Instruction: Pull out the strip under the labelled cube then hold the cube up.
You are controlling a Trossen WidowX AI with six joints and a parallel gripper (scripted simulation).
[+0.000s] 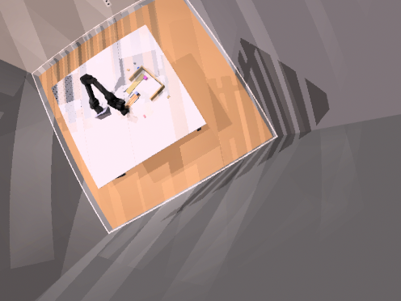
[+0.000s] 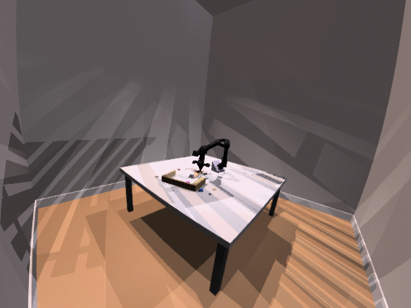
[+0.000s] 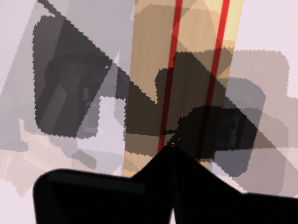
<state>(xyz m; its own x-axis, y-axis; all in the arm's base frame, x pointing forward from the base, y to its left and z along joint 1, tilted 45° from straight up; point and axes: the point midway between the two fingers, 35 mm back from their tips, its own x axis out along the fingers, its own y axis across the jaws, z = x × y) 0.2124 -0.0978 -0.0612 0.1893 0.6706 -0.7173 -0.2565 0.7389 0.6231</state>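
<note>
An orange strip lies on the table; in the wrist view the strip shows two red lines. A blue-grey cube is at its far end. A yellow strip lies beside it, running toward the tray, with a magenta cube near its inner end. No label is readable on either cube. My gripper is shut, its tips together over the red-lined strip, with nothing seen between them. Whether the tips touch the strip cannot be told.
A wooden-walled tray stands beyond the gripper. A small blue piece lies outside its wall. A small red piece lies on the table. A grey stand is near the arm's base.
</note>
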